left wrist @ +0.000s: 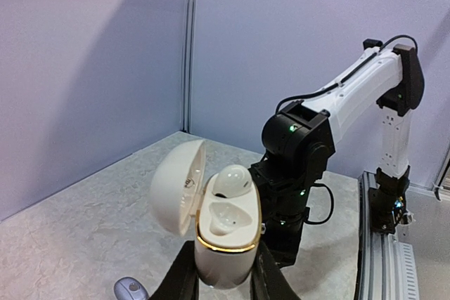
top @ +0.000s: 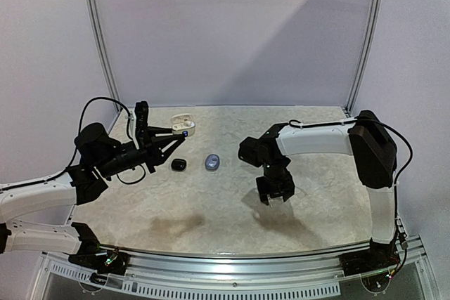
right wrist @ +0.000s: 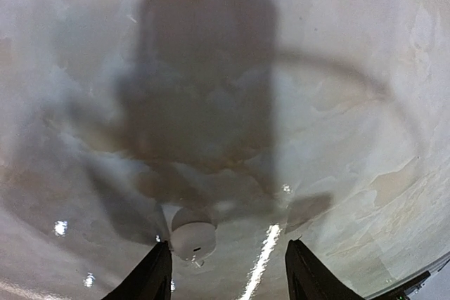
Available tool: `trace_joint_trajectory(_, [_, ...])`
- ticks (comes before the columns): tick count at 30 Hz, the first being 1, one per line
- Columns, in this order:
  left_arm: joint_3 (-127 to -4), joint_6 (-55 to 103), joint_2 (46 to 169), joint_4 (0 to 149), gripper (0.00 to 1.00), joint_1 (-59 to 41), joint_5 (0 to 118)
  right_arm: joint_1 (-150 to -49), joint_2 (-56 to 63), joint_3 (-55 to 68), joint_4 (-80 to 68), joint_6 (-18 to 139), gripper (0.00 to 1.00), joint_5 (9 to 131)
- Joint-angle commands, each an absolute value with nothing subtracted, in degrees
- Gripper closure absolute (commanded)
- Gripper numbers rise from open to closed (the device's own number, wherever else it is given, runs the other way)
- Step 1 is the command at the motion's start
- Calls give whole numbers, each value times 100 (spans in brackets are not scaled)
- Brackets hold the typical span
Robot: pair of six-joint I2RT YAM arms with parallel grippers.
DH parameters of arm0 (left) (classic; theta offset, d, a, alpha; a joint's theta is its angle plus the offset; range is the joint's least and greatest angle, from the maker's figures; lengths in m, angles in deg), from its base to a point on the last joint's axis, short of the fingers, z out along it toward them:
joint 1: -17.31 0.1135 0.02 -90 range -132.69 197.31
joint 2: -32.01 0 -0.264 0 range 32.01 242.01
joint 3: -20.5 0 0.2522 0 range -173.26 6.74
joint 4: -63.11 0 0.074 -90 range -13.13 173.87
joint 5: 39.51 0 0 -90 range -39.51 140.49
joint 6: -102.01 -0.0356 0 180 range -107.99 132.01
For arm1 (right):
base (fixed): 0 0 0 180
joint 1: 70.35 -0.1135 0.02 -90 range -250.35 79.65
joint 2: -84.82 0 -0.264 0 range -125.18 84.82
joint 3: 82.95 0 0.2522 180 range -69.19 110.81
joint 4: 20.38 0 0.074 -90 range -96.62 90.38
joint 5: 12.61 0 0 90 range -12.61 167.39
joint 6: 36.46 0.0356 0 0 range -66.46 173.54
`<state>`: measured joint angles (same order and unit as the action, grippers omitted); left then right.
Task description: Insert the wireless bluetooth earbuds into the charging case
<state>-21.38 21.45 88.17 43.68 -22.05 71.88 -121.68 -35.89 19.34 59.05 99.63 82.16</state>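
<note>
Three cases point(top: 183, 126), two white earbuds point(left wrist: 232, 180)

Bright overhead light; dark shadow, glare on table point(right wrist: 365, 68).

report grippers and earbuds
Left gripper shut on open white case, one earbud seated, other slot empty. Right gripper open around loose white earbud on table. Black case, grey case sit aside, not in the way.

Top view overlooks the table point(top: 225, 216); left wrist faces the right arm point(left wrist: 355, 93); right wrist peers closely down.
</note>
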Motion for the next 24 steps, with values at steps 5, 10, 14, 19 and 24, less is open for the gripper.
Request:
trace_joint_trajectory(5, [-2079, 2050, 8779, 4383, 100, -2180, 7212, -11965, -3647, 2137, 5470, 9803, 45, 7907])
trace_joint_trajectory(10, [-2064, 2019, 8753, 4389, 100, -2172, 7203, -11903, -3686, 2035, 5392, 9808, 51, 7839])
trace_joint_trajectory(14, [-2052, 2017, 8738, 4408, 100, -2172, 7198, -11899, -3709, 1888, 5261, 9794, 62, 7801])
trace_joint_trajectory(19, [-2064, 2002, 8729, 4416, 100, -2172, 7207, -11899, -3736, 1833, 5273, 9851, 65, 7606])
trace_joint_trajectory(24, [-2055, 2006, 8730, 4411, 100, -2172, 7210, -11904, -3700, 1762, 5303, 9887, 72, 7555])
